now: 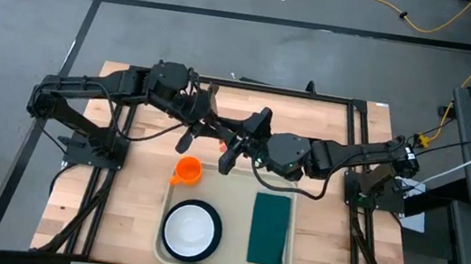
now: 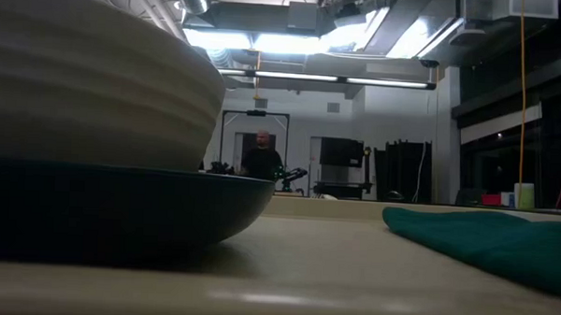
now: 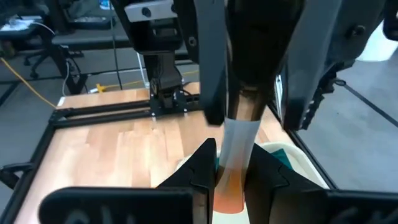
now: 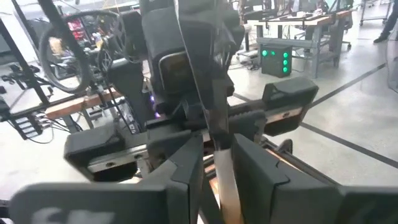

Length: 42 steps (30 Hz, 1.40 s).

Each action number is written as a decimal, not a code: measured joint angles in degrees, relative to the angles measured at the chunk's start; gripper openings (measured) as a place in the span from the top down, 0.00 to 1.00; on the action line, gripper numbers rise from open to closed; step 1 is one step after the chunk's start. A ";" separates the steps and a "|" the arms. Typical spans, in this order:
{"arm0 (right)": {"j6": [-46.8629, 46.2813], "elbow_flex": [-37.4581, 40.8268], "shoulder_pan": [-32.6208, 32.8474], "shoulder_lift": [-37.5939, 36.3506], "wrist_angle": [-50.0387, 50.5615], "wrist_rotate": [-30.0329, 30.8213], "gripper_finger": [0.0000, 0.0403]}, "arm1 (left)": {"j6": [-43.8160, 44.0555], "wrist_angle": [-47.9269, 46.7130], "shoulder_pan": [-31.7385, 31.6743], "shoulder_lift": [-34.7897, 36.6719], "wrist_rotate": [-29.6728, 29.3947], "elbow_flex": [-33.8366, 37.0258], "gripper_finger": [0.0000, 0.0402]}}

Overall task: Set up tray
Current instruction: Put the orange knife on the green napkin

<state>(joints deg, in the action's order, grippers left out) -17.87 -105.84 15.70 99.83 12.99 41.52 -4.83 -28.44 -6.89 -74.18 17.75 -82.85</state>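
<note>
The beige tray (image 1: 223,263) lies at the table's near edge. On it a white bowl (image 1: 191,228) sits on a dark plate, and a green napkin (image 1: 269,229) lies flat to the right. An orange cup (image 1: 186,172) stands in the tray's far left corner. Above the table's middle my left gripper (image 1: 202,132) and my right gripper (image 1: 231,150) meet tip to tip. The left one is shut on one slim utensil (image 3: 239,140) with an orange end and a silvery shaft. My left gripper (image 3: 231,168) pinches the utensil between its two fingers where the orange end (image 3: 227,190) meets the silvery shaft. The fingers lie across the utensil, which is lifted clear of the table. My right gripper (image 4: 217,162) is opening to let go of the utensil's silvery shaft (image 4: 214,134) between its two fingers, coming from the table's right, opposite my left gripper. The utensil stands clear of the table and runs on past its fingers toward the left arm.
Black frame rails (image 1: 286,90) run around the wooden table. Bare wood lies left of the tray and along the far side. In the low view the bowl and plate (image 2: 93,170) fill the left, the napkin (image 2: 493,240) lies right, and a person (image 2: 261,159) stands far back in the room.
</note>
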 joint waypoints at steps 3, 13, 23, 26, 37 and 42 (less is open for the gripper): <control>-0.07 -0.02 -0.02 -0.71 0.02 -0.88 0.78 | 0.04 -0.40 -0.62 0.01 0.08 -0.37 0.90; -6.22 -0.09 2.37 -4.01 7.89 2.15 0.54 | 1.68 -1.53 -2.81 0.44 -3.46 -0.37 0.90; -32.72 -0.07 3.57 -1.71 27.09 17.80 0.24 | 7.36 7.17 -4.58 1.32 -8.37 -0.37 0.90; -35.48 -0.04 2.49 -0.54 28.63 18.35 0.24 | 9.04 9.55 -4.58 1.34 -9.43 -0.37 0.90; -21.79 0.00 0.09 1.58 28.15 18.11 0.24 | 13.69 14.66 -3.99 1.32 -8.82 -0.37 0.90; -6.10 0.00 0.85 1.55 27.09 23.92 0.24 | 13.59 14.55 -4.00 1.32 -9.28 -0.37 0.90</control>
<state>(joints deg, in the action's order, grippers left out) -23.97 -105.85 16.56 101.38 40.08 65.44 8.76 -13.89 -10.89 -72.86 8.47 -83.22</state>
